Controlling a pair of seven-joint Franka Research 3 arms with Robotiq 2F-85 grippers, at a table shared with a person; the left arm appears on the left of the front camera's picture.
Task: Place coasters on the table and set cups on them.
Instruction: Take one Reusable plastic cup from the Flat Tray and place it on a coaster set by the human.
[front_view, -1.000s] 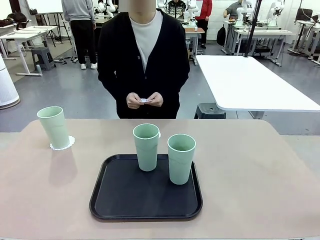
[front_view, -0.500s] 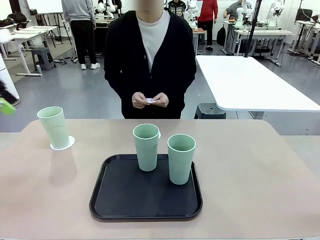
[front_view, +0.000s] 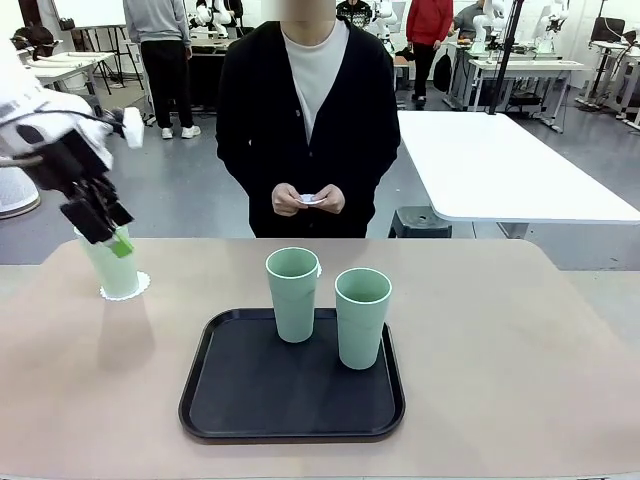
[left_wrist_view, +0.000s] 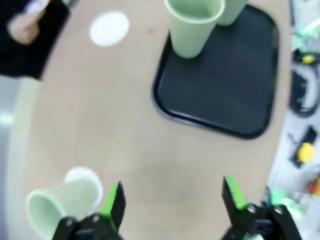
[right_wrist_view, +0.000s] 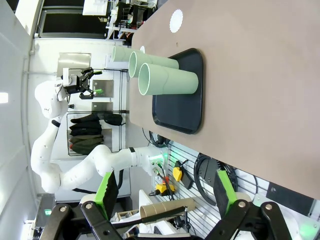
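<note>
One mint-green cup (front_view: 113, 272) stands on a white coaster (front_view: 135, 289) at the far left of the table (front_view: 500, 340). My left gripper (front_view: 114, 238) hangs open just above and in front of its rim; in the left wrist view the gripper (left_wrist_view: 172, 199) is over bare table with that cup (left_wrist_view: 62, 204) and its coaster (left_wrist_view: 82, 175) at lower left. Two cups (front_view: 292, 293) (front_view: 362, 317) stand on the black tray (front_view: 250, 400). A bare coaster (left_wrist_view: 109, 28) lies beyond the tray. The person holds another coaster (front_view: 310, 198). My right gripper (right_wrist_view: 166, 187) is open and off the table.
The person stands at the table's far edge, both hands (front_view: 300, 200) held together at waist height. A white table (front_view: 500, 160) stands behind on the right. The beige tabletop right of the tray is bare.
My left arm has swung in from the left edge and now hangs over the left cup. The person has shifted slightly to the right, still holding the coaster.
</note>
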